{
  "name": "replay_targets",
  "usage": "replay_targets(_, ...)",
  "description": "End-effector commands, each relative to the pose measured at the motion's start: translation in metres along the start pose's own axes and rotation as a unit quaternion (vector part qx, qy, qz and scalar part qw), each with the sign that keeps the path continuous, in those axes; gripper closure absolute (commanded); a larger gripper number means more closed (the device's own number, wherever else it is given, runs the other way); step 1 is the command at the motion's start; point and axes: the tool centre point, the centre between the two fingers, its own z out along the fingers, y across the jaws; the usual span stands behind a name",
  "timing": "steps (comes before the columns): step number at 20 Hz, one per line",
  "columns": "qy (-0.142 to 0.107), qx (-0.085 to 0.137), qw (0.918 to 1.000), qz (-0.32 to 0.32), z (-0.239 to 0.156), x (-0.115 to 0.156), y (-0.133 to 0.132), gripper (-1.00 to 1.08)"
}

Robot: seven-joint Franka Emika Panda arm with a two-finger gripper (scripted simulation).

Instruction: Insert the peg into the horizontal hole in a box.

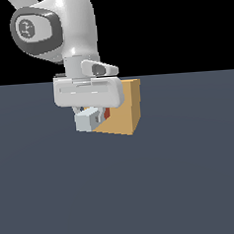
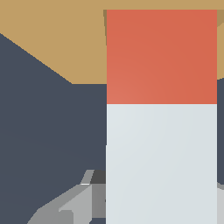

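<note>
I had the peg (image 2: pixel 161 162) held in the gripper (image 1: pixel 87 119), fingers closed tight on its white part. Its red end was at the box (image 1: pixel 124 108), right by the front face. I think I was mid-push. Next I needed it straight w/ the hole, which I couldn't see. Nothing else was around, just floor (image 1: pixel 122 188)

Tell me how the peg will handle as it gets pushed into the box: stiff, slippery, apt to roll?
The peg looks like a straight, square-edged bar, so probably stiff. Its flat faces should keep it from rolling, and likely give the hand a steady hold. Its surface looks smooth, so it may slide if it jams against the box.
</note>
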Motion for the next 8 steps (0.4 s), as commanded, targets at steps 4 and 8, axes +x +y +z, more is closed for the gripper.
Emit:
replay_targets(4, 0.001, -0.002, 1.0, 0.0, -0.002, 0.03, 0.002, 1.08)
replay_targets(8, 0.001, -0.002, 1.0, 0.0, -0.002, 0.036, 0.002, 1.08)
